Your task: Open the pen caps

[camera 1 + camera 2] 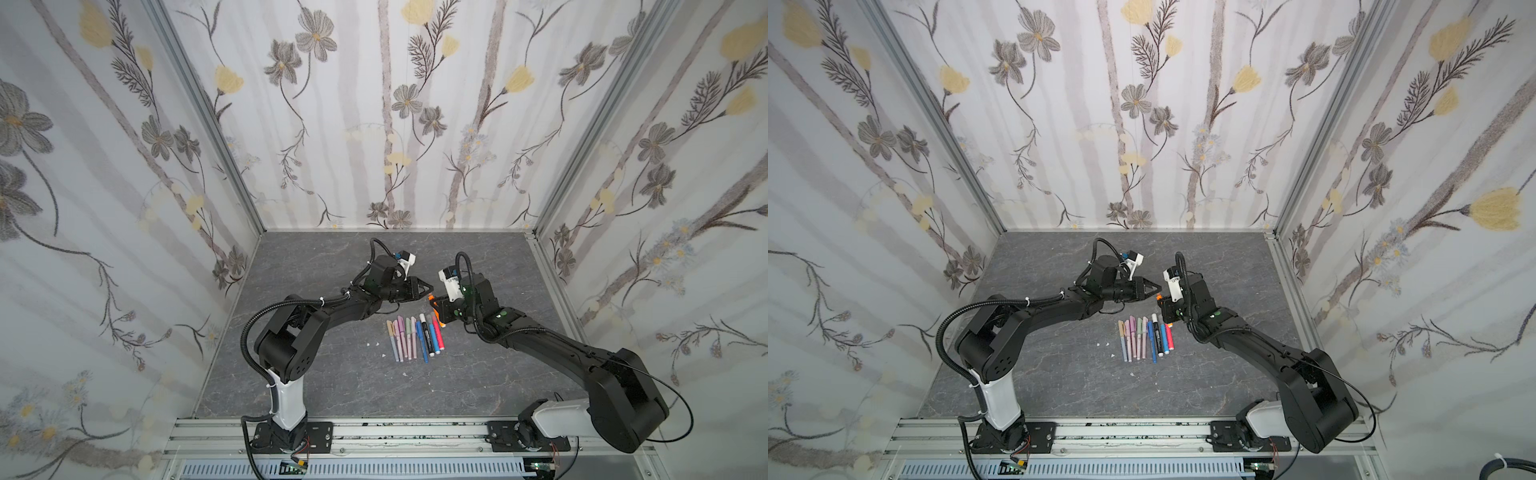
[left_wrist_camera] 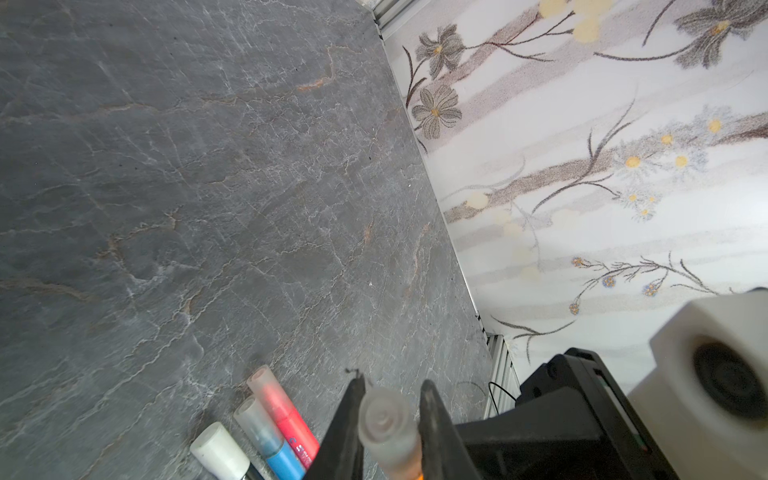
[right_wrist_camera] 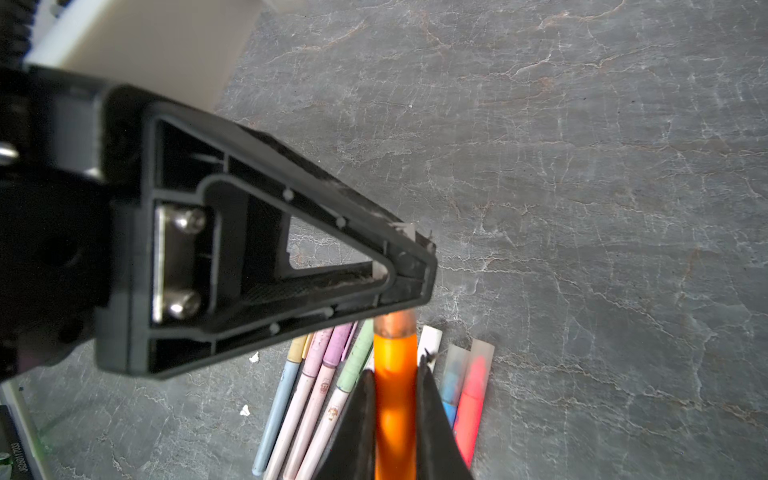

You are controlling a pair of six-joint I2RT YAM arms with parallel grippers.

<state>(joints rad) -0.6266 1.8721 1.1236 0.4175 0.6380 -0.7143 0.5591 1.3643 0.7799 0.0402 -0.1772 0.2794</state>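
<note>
My right gripper is shut on the orange pen and holds it above the table, capped end toward the left arm. The pen's frosted clear cap sits between the fingers of my left gripper, which press on both sides of it. In both top views the two grippers meet at the orange pen, just beyond the row of pens. Several capped pens lie side by side on the grey table: pastel ones, blue ones, a black marker with a white cap, a red one.
Small white specks lie left of the pen row. Floral walls close in the table on three sides, with a metal rail at the front. The right arm's white wrist camera is close beside the left gripper.
</note>
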